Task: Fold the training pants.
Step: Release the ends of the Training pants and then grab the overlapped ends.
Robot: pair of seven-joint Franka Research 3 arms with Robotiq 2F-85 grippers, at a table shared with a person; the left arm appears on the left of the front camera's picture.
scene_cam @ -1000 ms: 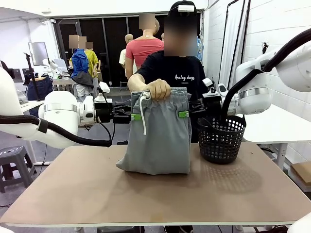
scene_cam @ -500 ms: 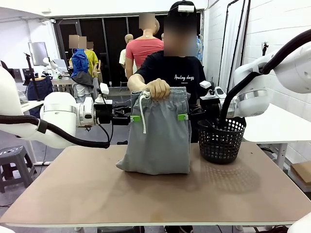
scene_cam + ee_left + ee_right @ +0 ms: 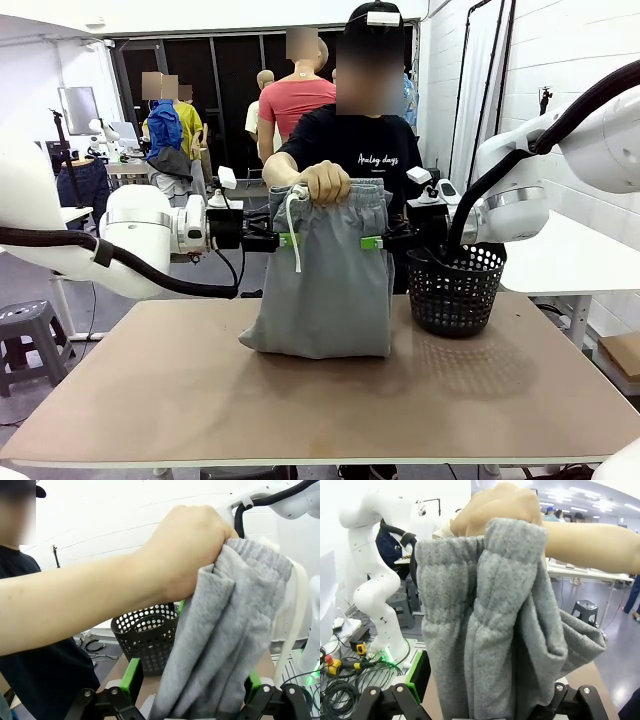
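Edging onto training pants (image 3: 325, 290), left claw (image 3: 288, 240), right claw (image 3: 372, 242)

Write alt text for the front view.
A person's hand holds grey training pants up by the waistband, their lower end resting on the table. The left end effector and right end effector meet the pants' side edges below the waistband. A black mesh basket stands at picture right.

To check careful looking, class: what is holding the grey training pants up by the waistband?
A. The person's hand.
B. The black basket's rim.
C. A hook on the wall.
A: the person's hand grips the gathered waistband of the training pants, while the left end effector and right end effector stand open at their sides.
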